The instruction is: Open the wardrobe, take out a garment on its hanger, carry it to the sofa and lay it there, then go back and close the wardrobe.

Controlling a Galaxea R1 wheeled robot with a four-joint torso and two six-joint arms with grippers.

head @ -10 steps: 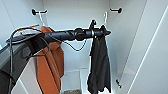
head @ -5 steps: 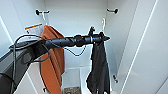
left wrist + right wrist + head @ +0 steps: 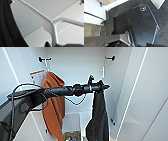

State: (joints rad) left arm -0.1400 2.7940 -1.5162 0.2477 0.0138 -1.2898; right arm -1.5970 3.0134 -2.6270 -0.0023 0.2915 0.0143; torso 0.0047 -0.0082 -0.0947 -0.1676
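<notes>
- My left gripper (image 3: 103, 86) is clamped on the white hanger (image 3: 52, 26), and the black garment (image 3: 98, 117) hangs limp below it.
- All this sits inside the open wardrobe (image 3: 75, 62).
- An orange garment (image 3: 53, 104) hangs to its left.
- I can't tell the right gripper's state.

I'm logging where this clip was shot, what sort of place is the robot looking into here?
Most likely the inside of an open white wardrobe in a home-like room. Two garments hang there: an orange one and a black garment on a white hanger, by the left gripper.
</notes>
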